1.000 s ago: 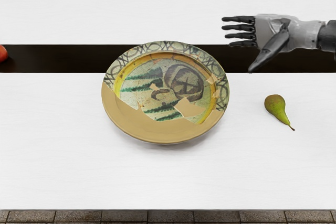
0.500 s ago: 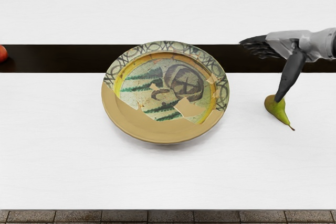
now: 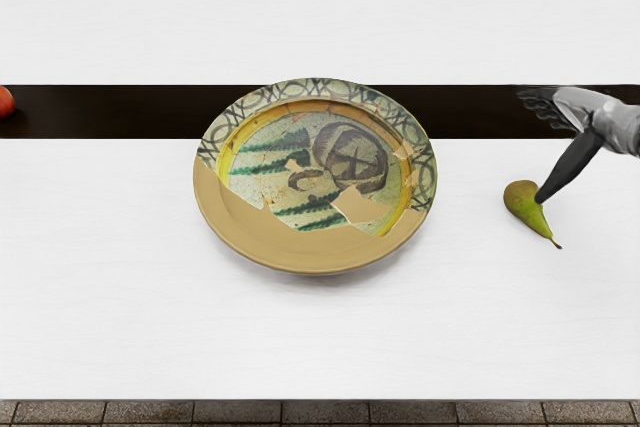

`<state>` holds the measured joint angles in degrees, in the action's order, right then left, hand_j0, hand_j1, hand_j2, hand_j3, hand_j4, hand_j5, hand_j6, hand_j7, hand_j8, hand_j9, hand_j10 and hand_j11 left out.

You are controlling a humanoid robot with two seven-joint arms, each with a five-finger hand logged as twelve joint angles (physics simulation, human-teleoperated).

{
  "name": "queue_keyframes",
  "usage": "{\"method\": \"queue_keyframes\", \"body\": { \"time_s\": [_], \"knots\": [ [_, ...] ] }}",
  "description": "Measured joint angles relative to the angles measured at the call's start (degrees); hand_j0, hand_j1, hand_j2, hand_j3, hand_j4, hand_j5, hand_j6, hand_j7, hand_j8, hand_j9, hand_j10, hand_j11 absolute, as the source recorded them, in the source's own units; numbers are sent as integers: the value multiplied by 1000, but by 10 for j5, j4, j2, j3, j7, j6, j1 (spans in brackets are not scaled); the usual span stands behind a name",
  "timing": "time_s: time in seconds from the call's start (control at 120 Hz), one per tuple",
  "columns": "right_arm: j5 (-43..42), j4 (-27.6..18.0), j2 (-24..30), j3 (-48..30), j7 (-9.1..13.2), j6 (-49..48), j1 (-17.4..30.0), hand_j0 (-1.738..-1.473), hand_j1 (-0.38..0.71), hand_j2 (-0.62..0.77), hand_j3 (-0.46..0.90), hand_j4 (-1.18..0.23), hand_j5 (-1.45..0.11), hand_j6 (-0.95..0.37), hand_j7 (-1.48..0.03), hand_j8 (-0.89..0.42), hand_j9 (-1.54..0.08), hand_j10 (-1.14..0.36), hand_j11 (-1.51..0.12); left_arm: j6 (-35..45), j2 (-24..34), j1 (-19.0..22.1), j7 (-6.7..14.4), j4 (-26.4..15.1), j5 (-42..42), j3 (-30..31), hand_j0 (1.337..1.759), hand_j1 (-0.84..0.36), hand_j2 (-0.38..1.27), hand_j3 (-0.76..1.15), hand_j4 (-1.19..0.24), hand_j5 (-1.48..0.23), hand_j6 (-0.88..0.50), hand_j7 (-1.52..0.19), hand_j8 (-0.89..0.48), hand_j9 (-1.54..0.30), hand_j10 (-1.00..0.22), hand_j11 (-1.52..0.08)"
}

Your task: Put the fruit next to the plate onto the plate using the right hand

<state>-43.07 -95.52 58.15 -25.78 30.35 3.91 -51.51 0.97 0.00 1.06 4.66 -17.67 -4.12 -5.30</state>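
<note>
right robot hand (image 3: pixel 588 115): right edge, spread wide, holding nothing | thumb tip just beside pear (image 3: pixel 524 201) | plate (image 3: pixel 245 232): centre

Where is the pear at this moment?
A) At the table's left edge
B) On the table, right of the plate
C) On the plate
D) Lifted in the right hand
B: the pear lies on the white table, to the right of the plate and apart from it.

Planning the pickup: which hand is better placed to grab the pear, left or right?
Right. The right hand hovers just above the pear, thumb pointing down at it, on the plate's right side. The left one is out of view.
</note>
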Motion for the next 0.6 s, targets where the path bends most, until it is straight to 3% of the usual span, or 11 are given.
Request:
{"method": "queue_keyframes", "body": {
  "time_s": [0.342, 0.6],
  "knots": [
    [-89, -40, -44, 0, 0, 185, 113, -1658, -97, -39, 0, -218, -277, -220, -276, -219, -277, -217, -277, 0, 0, 0, 0, 0, 0, 0, 1658, 346, 0, 0, -2, -3, -2, -3, -2, -3, -2, -3],
    [-117, -43, -71, 2, 1, 234, 142, -1658, -18, -51, 0, -283, -363, -285, -362, -284, -363, -283, -363, 0, 0, 0, 0, 0, 0, 0, 1658, 346, 0, 0, -2, -3, -2, -3, -2, -3, -2, -3]
  ]
}}
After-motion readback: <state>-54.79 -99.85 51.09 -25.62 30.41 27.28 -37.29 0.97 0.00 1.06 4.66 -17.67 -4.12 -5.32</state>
